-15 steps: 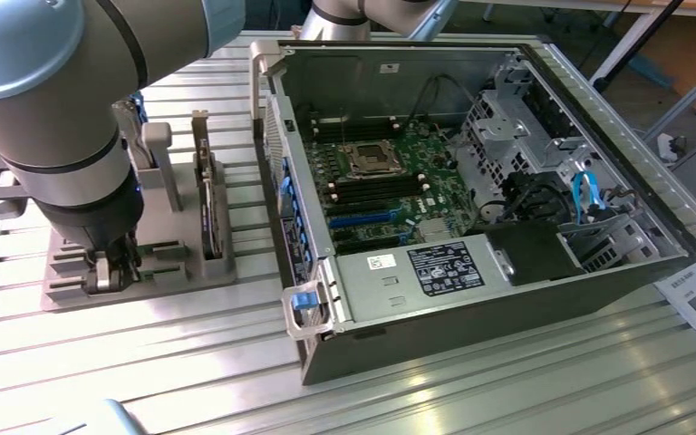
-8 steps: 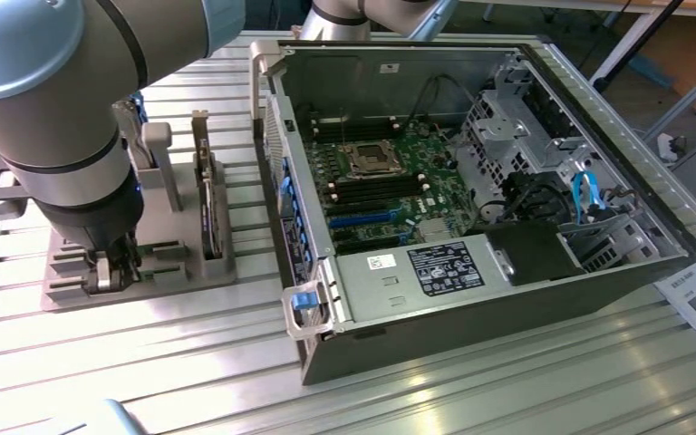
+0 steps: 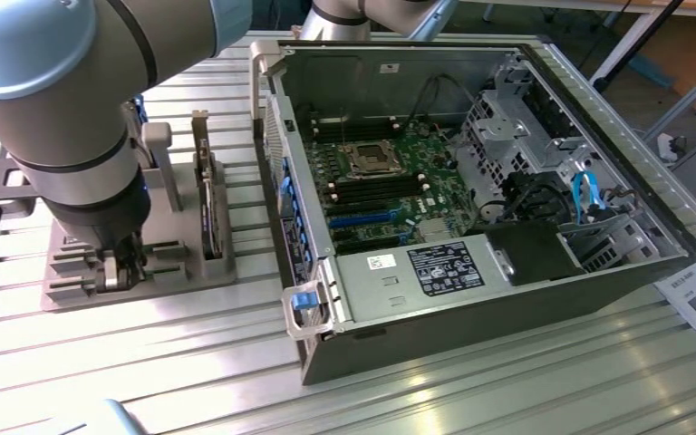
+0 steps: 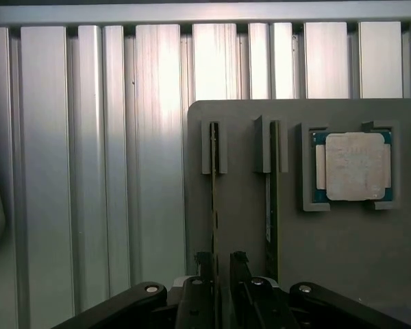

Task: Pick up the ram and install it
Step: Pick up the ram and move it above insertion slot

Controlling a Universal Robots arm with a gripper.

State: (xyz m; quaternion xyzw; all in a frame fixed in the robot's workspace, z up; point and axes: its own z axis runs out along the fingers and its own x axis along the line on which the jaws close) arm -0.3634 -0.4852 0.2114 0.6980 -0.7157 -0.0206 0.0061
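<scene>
Jaws stand apart and grasp nothing: in the wrist view their two dark fingers (image 4: 204, 274) sit on either side of the line of a thin green board, seen edge-on, that stands in a slot of the grey holder (image 4: 246, 226). Since the jaws are lined up on it, I take this board for the ram (image 4: 214, 199). Whether the fingers touch it cannot be told. Just beside it in the next slot stands a second green board (image 4: 270, 205), and beyond that the square processor chip (image 4: 356, 166) lies flat in its own pocket. In the exterior view the arm (image 3: 70, 118) reaches straight down onto the holder, which rests on the slatted table (image 3: 142, 362) at the exterior view's left, next to a tall dark card (image 3: 210, 208) held upright. The open computer case (image 3: 445, 299) lies close by at the exterior view's right, its motherboard (image 3: 384, 181) exposed. By my reading the task is at its very start: the approach is made, but the ram is neither gripped nor lifted, and the carry to the case and the seating on the motherboard are all left to do.
</scene>
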